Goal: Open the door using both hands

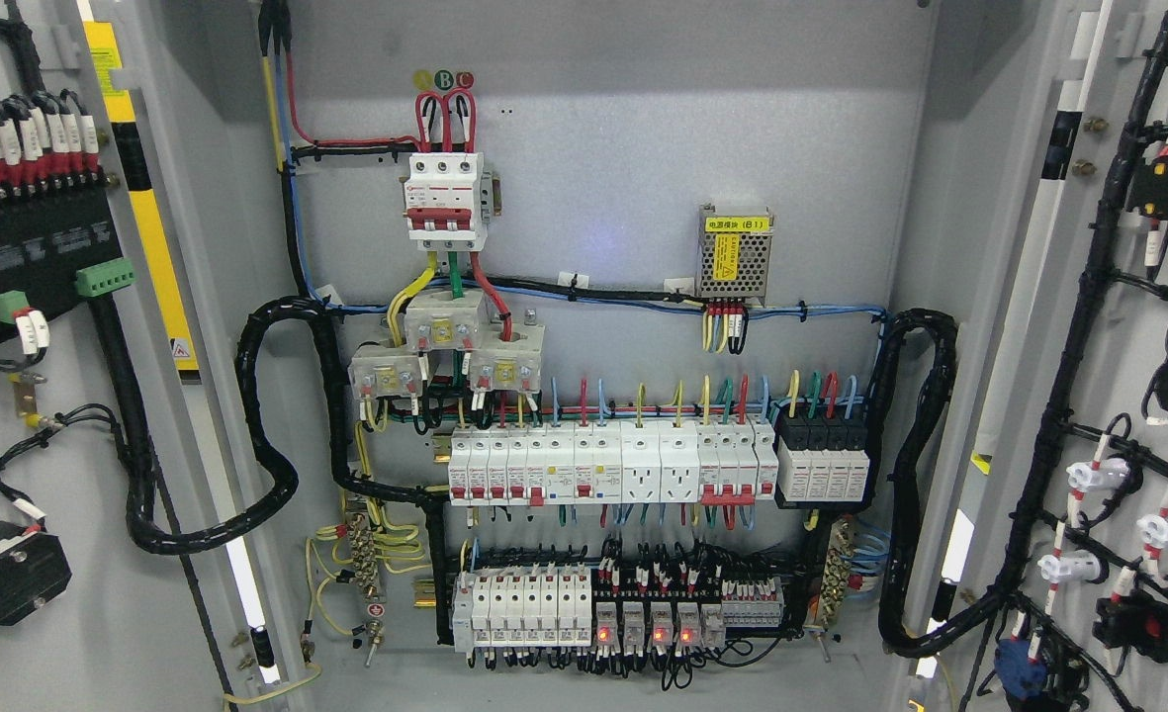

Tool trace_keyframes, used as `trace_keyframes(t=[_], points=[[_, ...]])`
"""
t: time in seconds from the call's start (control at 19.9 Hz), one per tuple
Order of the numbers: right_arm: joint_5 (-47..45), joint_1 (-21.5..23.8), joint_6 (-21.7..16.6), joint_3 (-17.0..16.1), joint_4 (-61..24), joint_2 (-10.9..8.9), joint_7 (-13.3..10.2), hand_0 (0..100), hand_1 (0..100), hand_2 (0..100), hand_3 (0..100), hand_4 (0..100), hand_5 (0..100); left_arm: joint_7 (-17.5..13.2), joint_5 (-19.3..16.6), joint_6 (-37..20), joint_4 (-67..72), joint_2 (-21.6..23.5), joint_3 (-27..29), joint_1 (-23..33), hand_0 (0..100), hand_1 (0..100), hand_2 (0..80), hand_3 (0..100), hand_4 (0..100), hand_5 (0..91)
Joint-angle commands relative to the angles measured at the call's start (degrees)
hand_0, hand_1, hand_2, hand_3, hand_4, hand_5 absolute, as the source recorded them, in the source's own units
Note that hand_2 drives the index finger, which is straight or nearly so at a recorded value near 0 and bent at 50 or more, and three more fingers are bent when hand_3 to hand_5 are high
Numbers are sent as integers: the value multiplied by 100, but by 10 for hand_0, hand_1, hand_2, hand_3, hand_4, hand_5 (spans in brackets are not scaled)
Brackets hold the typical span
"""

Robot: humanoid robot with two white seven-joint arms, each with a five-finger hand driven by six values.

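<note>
Grey steel cabinet (603, 168) stands wide open, its left door (40, 415) and right door (1127, 326) both swung outward to the picture's edges, wiring on their inner faces. Inside, black cable looms (267, 465) flank rows of white breakers (608, 465), with a main breaker (445, 203) above and a small power supply (735, 252) beside it. Neither robot hand shows, so their state cannot be told.
</note>
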Motion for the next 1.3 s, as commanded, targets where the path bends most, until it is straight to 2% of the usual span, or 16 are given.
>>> trace_keyframes(t=[0.0,0.25,0.55,0.8,1.25], points=[[-3,62,-1,-259,24,2,-3,0,500,40,0,0,0,3,116,40,367,302,76,-109,120,556,0,0,0,0],[-3,53,8,-303,24,-7,-11,0,500,40,0,0,0,3,169,49,385,381,85,-109,120,556,0,0,0,0],[-11,53,8,-233,24,-33,-11,0,500,40,0,0,0,-6,485,93,612,556,129,-109,120,556,0,0,0,0],[-11,36,8,-224,24,-42,-11,0,500,40,0,0,0,-6,775,102,859,881,217,-162,120,556,0,0,0,0],[-11,18,8,-303,41,-33,-11,0,500,40,0,0,0,-6,810,102,842,908,112,-206,120,556,0,0,0,0]])
